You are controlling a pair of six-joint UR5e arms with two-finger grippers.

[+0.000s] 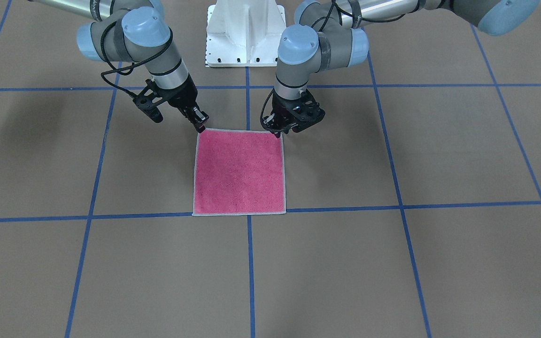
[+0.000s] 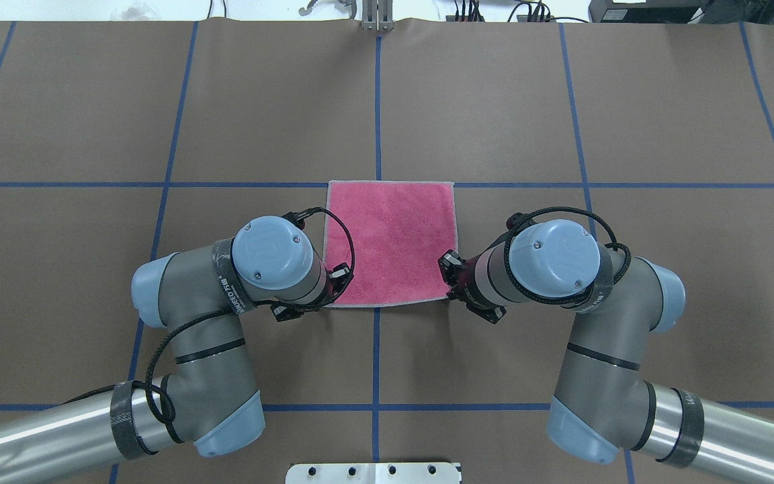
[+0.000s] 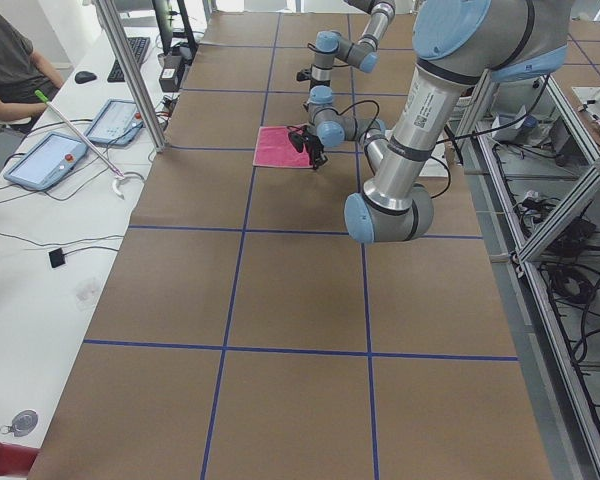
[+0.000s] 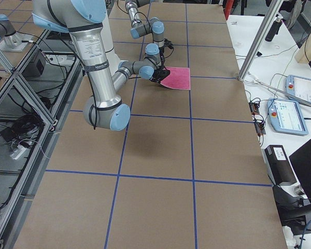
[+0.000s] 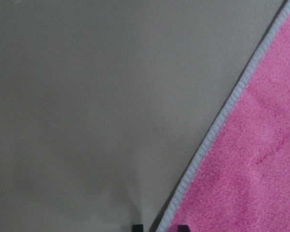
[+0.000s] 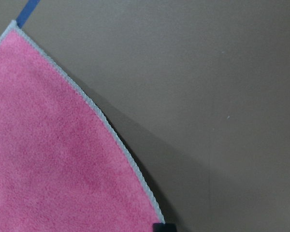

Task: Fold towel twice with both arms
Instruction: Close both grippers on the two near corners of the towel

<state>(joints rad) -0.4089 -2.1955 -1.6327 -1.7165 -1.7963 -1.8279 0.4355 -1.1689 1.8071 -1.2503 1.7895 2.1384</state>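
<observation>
**A:** Left jaws, right jaws?

**B:** Each sits at 1 of the 2 corners of the towel (image 1: 240, 171) nearest the robot. The left are part open, the right closed. It lies spread, pink up, mid-way along the bench (image 1: 392, 263).

**A:** Step?

**B:** Fold 1, grasping, I judge. Next: lift both corners evenly, carry across.

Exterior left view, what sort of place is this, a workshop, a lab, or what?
Probably a robotics lab or test cell. The table is covered in brown sheet with a blue tape grid, control pendants with red buttons lie on the white side bench, and a person sits there.
</observation>
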